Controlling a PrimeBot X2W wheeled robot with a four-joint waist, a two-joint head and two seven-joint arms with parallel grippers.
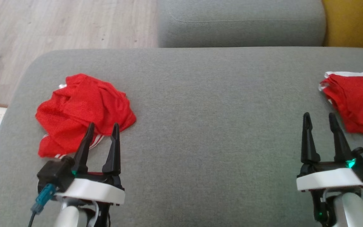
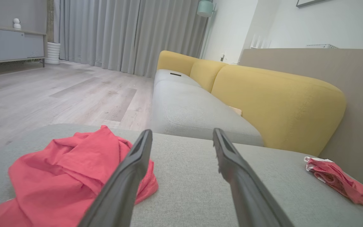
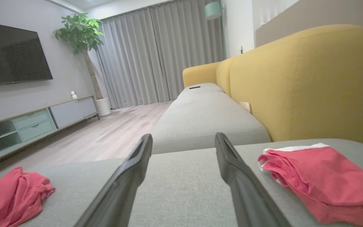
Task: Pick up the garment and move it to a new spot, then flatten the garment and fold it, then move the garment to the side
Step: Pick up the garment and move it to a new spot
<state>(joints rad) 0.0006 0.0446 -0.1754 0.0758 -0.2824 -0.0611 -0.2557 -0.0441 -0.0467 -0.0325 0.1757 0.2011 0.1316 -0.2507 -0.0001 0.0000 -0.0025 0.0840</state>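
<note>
Left gripper [image 1: 103, 126] and right gripper [image 1: 319, 115] both spread, empty; the garment [image 1: 83, 110] lies crumpled at left, so I judge every step remains.

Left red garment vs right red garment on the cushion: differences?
The left garment is bunched in a rumpled heap; the right garment lies flatter, in layers. The left garment shows thin white stripes at its near edge; the right garment has a white band along its far edge. Both are red, lie on the grey cushion, and neither is held.
</note>
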